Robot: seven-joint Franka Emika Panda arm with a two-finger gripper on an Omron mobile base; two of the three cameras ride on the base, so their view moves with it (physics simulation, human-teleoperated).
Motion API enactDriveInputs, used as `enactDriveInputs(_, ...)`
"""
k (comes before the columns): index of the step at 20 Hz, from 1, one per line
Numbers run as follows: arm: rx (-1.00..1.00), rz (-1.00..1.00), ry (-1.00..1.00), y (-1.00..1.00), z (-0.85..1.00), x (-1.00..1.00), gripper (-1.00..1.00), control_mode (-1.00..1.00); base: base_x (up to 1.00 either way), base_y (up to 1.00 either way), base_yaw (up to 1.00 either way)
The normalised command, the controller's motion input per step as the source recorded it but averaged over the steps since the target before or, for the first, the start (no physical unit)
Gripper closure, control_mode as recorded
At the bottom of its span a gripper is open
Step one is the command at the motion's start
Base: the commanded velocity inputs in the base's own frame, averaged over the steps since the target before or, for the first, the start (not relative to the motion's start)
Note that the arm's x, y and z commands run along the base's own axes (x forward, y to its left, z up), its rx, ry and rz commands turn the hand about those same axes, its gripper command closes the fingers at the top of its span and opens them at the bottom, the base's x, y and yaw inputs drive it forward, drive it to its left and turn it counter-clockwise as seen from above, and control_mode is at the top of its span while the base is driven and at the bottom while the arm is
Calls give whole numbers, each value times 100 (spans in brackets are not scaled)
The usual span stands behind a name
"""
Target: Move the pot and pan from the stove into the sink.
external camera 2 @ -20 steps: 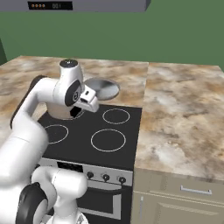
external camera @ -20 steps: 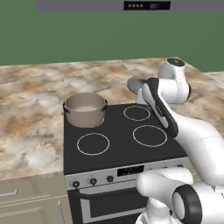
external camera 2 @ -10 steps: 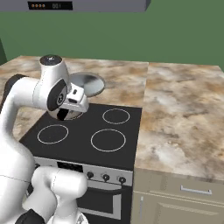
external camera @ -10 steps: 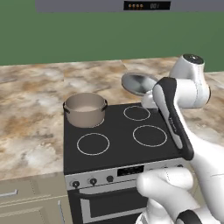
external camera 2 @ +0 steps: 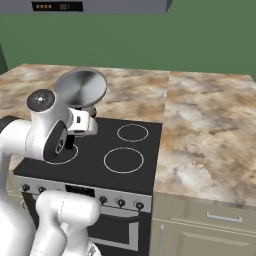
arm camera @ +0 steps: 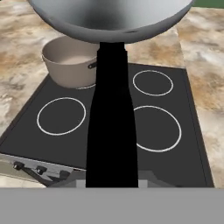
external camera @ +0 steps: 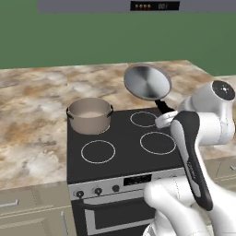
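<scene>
Holding the pan [external camera: 147, 82] aloft by its handle, end effector [external camera: 165, 115] below.

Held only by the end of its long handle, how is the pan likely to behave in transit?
The pan hangs tilted above the stove, so it probably levers hard on the gripper. Its thin black handle looks smooth and may twist. It seems stiff.

I'm seeing the marbled tabletop [external camera: 32, 133] wrapping around the stove [external camera: 124, 152], and the pot [external camera: 90, 114] is sitting on the stove's back left burner, other ring marks lying bare.
</scene>
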Motion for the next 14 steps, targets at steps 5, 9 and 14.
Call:
enactDriveInputs(5,0,0,0,0,0,-2,100,-100,0,0,0)
enactDriveInputs(9,0,0,0,0,-1,-10,100,100,-14,0,0)
enactDriveInputs(14,0,0,0,0,0,0,100,100,-59,-13,-7)
